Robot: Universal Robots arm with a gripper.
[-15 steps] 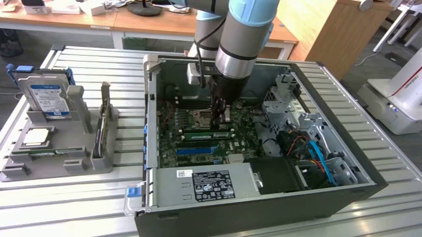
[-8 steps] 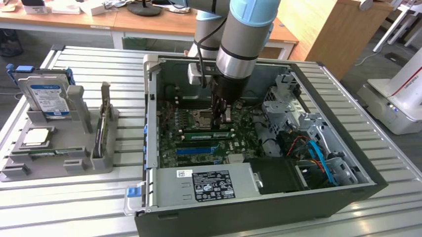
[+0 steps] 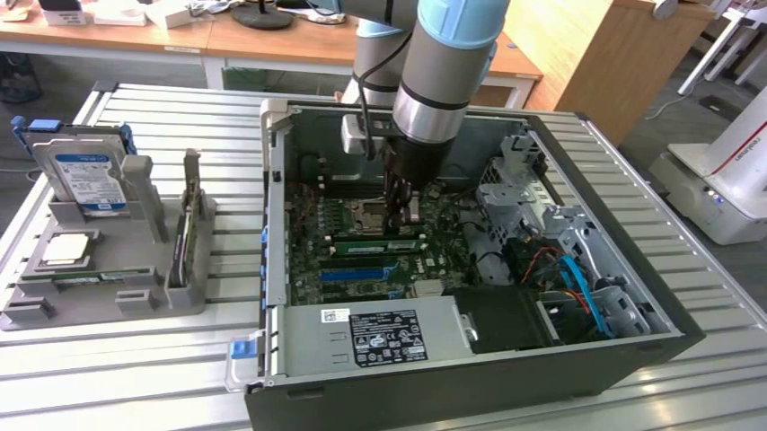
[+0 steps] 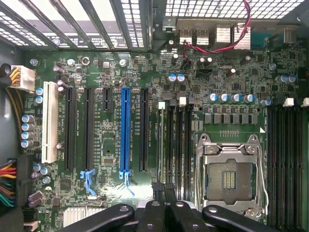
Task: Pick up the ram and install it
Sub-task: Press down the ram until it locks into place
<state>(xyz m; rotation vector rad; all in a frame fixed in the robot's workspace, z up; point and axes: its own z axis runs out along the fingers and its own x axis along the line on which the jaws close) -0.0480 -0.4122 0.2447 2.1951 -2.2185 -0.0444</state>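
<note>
- Item: the ram (image 3: pixel 377 242), a slim green strip. It stands on edge in a memory slot of the motherboard (image 4: pixel 111 72), inside the open computer case (image 3: pixel 480 386) on the slatted bench (image 3: pixel 120 377).
- Location: the strip runs alongside the empty processor socket (image 3: pixel 369 214), in the bank of 4 slots just beside it. From the wrist camera it is seen edge-on as a thin pale line (image 4: pixel 161 140) in the slot farthest from the socket.
- Tool: 1 gripper (image 3: pixel 401 211), lowered deep into the case. Its fingers (image 4: pixel 157 193) are clenched tight together, with no gap between them.
- Relation: the fingertips sit over 1 end of the strip, at or just above its top edge. Whether they pinch that edge or only bear on it cannot be told.
- Step in hand, by my reading: the install, with the pick-up done and the strip in its slot, at the seating stage.
- Requirement, as judged: a straight push down along the slot, kept level, until both end latches catch. Any tilt risks a half-seated strip.
- Also present: a grey parts tray (image 3: pixel 72 310) well apart at the exterior view's left, holding a hard drive (image 3: pixel 86 175).
</note>
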